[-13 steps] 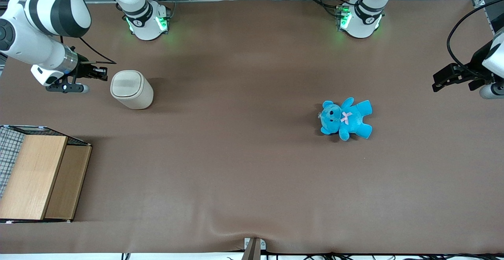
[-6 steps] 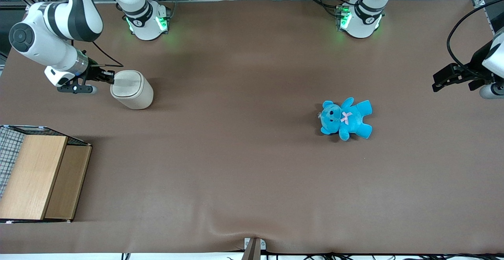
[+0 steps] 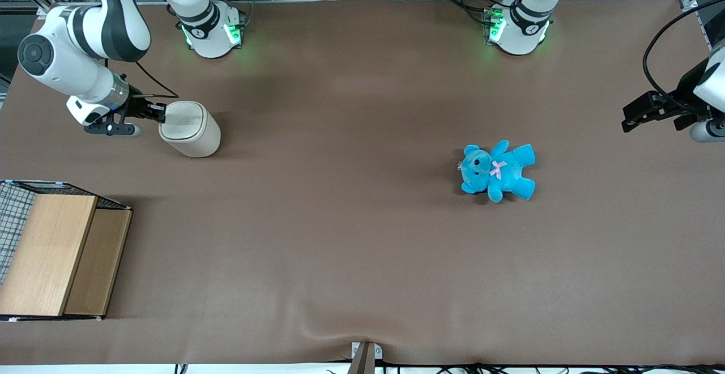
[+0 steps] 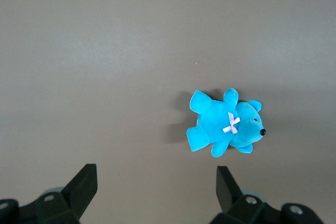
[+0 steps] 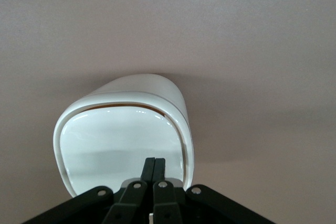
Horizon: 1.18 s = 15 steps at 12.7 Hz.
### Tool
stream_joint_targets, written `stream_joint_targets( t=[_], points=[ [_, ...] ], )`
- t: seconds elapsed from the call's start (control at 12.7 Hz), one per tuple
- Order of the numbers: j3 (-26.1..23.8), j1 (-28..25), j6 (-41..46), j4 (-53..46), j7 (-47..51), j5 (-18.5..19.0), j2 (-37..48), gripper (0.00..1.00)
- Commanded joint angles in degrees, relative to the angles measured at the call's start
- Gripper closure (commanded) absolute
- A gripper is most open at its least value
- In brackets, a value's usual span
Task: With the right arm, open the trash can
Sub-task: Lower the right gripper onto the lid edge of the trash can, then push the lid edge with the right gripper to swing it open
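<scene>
Gripper at the trash can's lid edge

The gripper [image 3: 160, 114], fingers [image 5: 148, 170] pressed together, touched the trash can [image 3: 189, 128] lid's rim at its 9 o'clock side, seen from the front.

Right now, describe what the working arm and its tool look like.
The right arm is glossy white with broad black bands, rounded joints with a dark circular cap, and a silvery ring at the wrist. A thin black cable loops off the wrist. Its tool is black and two-fingered, with slim fingers pressed together and small silver screws on the linkages, at the edge of the cream-white trash can.
</scene>
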<state>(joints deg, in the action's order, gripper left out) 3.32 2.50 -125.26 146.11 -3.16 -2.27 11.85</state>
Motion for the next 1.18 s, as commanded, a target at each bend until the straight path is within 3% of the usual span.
stream_joint_targets(
  t=[0.0, 0.71, 1.1],
  points=[
    [-0.15, 0.93, -2.97, 1.99, -1.59, -0.81, 0.11, 1.00],
    [-0.15, 2.42, -11.24, 3.92, -4.49, -0.81, -4.73, 1.00],
    [-0.24, 2.16, -3.43, 1.38, -3.52, -0.89, -3.50, 1.00]
  ],
)
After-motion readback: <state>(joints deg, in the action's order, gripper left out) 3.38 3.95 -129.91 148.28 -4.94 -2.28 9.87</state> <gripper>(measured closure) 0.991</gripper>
